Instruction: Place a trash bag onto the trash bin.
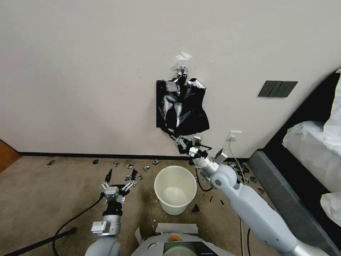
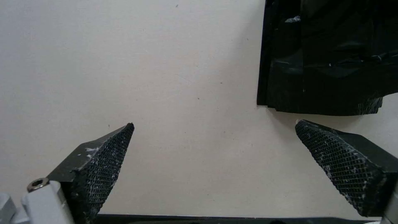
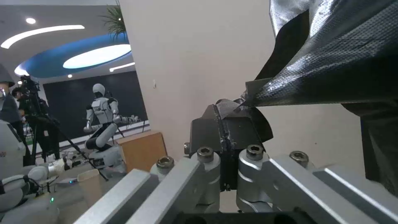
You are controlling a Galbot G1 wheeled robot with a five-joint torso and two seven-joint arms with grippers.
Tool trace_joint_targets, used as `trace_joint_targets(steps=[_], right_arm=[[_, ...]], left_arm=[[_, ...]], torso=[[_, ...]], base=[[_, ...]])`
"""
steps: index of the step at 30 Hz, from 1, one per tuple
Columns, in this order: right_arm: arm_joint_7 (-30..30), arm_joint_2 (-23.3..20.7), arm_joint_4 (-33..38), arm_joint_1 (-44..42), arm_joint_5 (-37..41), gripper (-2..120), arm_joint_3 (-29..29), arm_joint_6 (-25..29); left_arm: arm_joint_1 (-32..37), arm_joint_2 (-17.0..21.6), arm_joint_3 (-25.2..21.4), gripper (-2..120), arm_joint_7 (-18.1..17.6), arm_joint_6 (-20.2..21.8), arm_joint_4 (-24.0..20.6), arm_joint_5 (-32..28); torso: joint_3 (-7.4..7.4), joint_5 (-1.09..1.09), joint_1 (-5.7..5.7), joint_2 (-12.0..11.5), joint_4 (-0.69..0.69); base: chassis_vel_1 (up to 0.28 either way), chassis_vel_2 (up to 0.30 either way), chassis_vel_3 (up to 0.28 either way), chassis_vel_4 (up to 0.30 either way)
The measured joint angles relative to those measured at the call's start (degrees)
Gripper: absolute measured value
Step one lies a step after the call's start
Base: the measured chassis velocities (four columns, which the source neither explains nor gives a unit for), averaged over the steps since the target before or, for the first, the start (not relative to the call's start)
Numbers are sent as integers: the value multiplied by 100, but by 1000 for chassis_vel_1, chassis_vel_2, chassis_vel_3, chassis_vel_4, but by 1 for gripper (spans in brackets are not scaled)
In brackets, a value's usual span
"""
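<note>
Up at the wall, the right hand (image 1: 176,136) is clenched on the lower edge of the trash bag (image 1: 181,106), its fingers (image 3: 224,124) pressed together with a fold of black film pinched between them. From that grip the bag rises flat against the wall, its top caught under a clip (image 1: 182,70) and a scrap of white tape. Bare wall (image 1: 88,71) lies open to the left of the bag, and a dark switch plate (image 1: 277,89) sits well off to its right. Below the hand and nearer, the trash bin (image 1: 175,190) stands upright on the carpet, mouth up. The left hand (image 1: 119,177) hovers low, left of the bin, spread wide and grasping nothing. A bed (image 1: 298,170) closes off the right side.
</note>
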Motion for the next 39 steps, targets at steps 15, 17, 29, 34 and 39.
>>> trace_joint_targets(steps=[15, 17, 29, 34, 39], right_arm=[[-73, -184, 163, -431, -580, 0, 99, 89], [-70, -207, 153, -442, -647, 0, 83, 100], [-14, -167, -188, -12, -910, 0, -432, 129], [-14, -124, -406, 454, -880, 0, -949, 153], [1, -128, -410, 426, -880, 0, -955, 161]], left_arm=[[-155, 835, 111, 100, 0, 233, -647, -413], [-386, 1415, 27, 100, -9, 446, -914, -1032], [-2745, 4849, 50, 100, -425, 1310, -1079, -4255], [-4202, 5533, 871, 100, -683, 1580, -698, -4847], [-6256, 5904, 2588, 100, -706, 1695, -239, -4918]], torso=[[0, -1, 1, 0, 2], [1, 0, 0, 0, 0], [1, 0, 1, 0, -5], [1, -3, 1, 0, 6], [1, 2, 1, 0, -5]], base=[[0, 0, 0, 0], [0, 0, 0, 0], [0, 0, 0, 0], [0, 0, 0, 0], [0, 0, 0, 0]])
